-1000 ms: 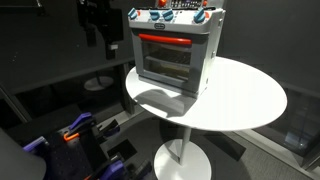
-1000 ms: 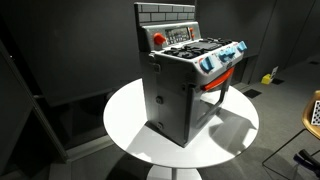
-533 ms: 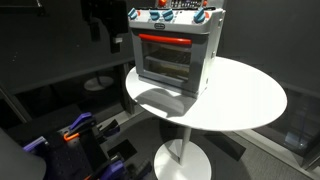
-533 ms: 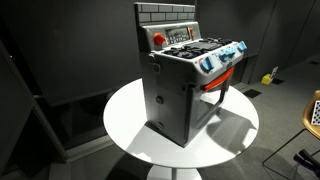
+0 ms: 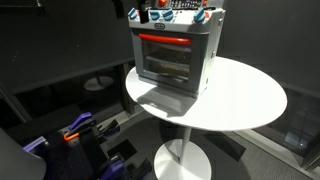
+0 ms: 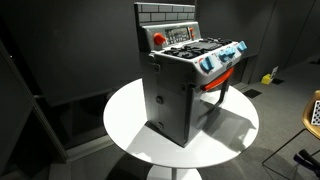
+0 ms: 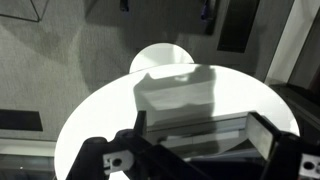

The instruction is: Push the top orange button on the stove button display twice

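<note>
The grey toy stove (image 5: 172,52) stands on a round white table (image 5: 245,100), with its red bar handle and windowed door facing front. In an exterior view its raised back panel (image 6: 166,22) carries a round red button (image 6: 159,38) and a small button display (image 6: 178,35). Blue knobs line the front edge (image 6: 222,57). My gripper (image 7: 200,135) shows in the wrist view, open, with its fingers wide apart above the table. A blurred grey box shape (image 7: 178,92) lies between and beyond them. A dark gripper finger shows by the stove's left knobs in one exterior view.
The table stands on a single pedestal (image 5: 180,150) in a dark room. Dark equipment with purple and orange parts (image 5: 75,135) sits on the floor at the lower left. A yellow object (image 6: 268,77) lies on the floor far behind the stove.
The dark arm that hung at the upper left of the stove in an exterior view has moved away from that spot and now shows in part by the stove's left knobs. The stove has not moved.
</note>
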Available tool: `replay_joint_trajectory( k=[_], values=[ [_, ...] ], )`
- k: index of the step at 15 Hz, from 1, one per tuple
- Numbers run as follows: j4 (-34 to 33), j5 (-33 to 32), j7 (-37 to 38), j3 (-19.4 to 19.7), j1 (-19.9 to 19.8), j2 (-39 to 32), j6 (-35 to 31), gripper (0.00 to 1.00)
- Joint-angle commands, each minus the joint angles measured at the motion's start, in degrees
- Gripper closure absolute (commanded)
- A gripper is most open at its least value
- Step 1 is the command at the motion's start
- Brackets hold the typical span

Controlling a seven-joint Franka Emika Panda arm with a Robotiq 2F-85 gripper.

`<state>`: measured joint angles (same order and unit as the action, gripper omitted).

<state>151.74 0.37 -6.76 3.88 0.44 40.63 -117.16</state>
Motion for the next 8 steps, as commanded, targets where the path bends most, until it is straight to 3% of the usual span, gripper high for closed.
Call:
replay_joint_trajectory(
  k=[1,8],
  values=[
    [-6.93,-2.14,0.63,-0.83,-1.23,-5.32,-3.00,0.00],
    [-18.81,-3.03,0.61,-0.88,-1.39,-16.69,-10.88,0.00]
  ],
)
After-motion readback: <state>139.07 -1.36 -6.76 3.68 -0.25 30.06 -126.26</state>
